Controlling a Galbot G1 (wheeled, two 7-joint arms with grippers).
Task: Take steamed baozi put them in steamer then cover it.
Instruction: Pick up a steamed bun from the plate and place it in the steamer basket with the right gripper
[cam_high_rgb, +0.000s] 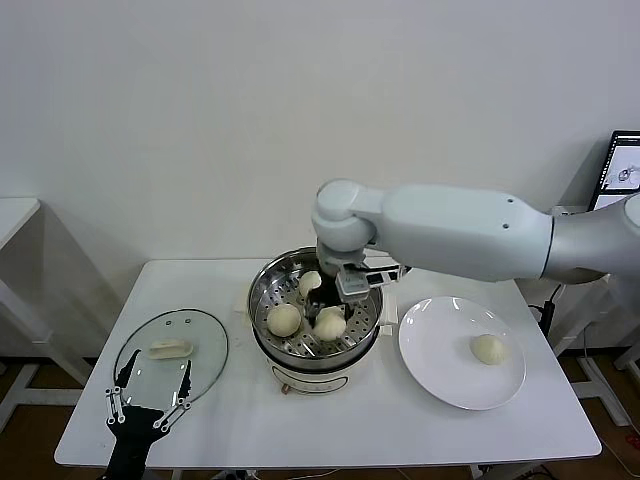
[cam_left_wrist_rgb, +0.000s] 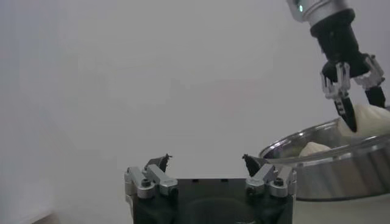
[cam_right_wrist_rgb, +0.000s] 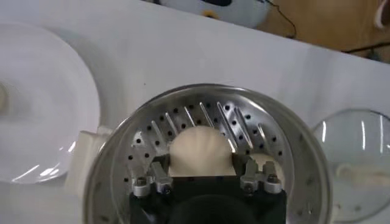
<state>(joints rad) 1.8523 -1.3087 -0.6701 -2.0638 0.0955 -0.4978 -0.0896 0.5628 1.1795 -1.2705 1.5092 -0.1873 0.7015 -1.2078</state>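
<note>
The shiny steamer (cam_high_rgb: 262, 296) stands mid-table with its perforated tray (cam_right_wrist_rgb: 268, 131) showing. Two baozi (cam_high_rgb: 284, 319) (cam_high_rgb: 329, 323) rest on the tray. My right gripper (cam_high_rgb: 318, 287) reaches down into the steamer's near side, shut on a third baozi (cam_right_wrist_rgb: 201, 146) with a finger against each side (cam_left_wrist_rgb: 361, 112). A further baozi (cam_high_rgb: 489, 349) lies on the white plate (cam_high_rgb: 440, 375) right of the steamer. The glass lid (cam_high_rgb: 205, 360) lies flat at the left, cream knob (cam_high_rgb: 170, 348) up. My left gripper (cam_high_rgb: 150, 402) hovers open over the lid's near edge, its jaws wide apart (cam_left_wrist_rgb: 205, 161).
The table's front edge (cam_high_rgb: 330, 462) runs just below the lid and the plate. A second white table (cam_high_rgb: 15, 215) stands off to the left. A monitor (cam_high_rgb: 622, 170) shows at the far right.
</note>
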